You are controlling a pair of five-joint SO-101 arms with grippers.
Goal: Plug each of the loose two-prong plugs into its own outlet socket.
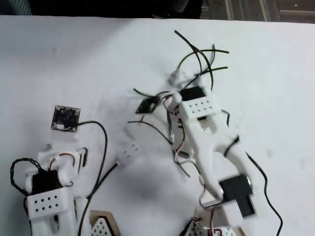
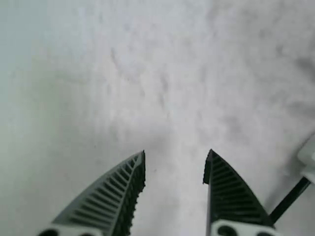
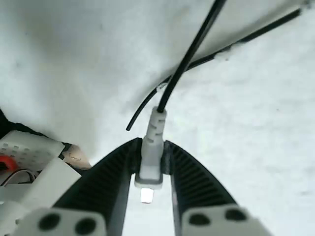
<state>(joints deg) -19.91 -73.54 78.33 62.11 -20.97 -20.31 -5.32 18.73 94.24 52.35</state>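
On the table (image 1: 261, 78), the left arm (image 1: 47, 196) sits at the near left corner, with a board (image 1: 65, 118) just behind it. The right arm (image 1: 206, 132) stretches toward the middle, its gripper (image 3: 151, 143) around a plug (image 3: 155, 123) (cables (image 1: 199, 50) tangle behind it). A block (image 1: 129, 151) lies between the arms.

On the one white desk (image 1: 275, 73) stand two white plastic robot arms, the left arm (image 1: 49, 204) and the right arm (image 1: 206, 142), each ending in one end effector, two in all: the left end effector (image 2: 176, 153) and the right end effector (image 3: 151, 143), with two dark ribbed fingers (image 2: 125, 189) apiece. There are two small dark square circuit boards, one larger board (image 1: 65, 118) and one smaller board (image 1: 146, 105), and several white plastic pieces on thin black cables (image 3: 191, 54), among them a ribbed white plug (image 3: 157, 123) and a white rectangular block (image 1: 129, 152). The cables are several, too tangled for an exact count.
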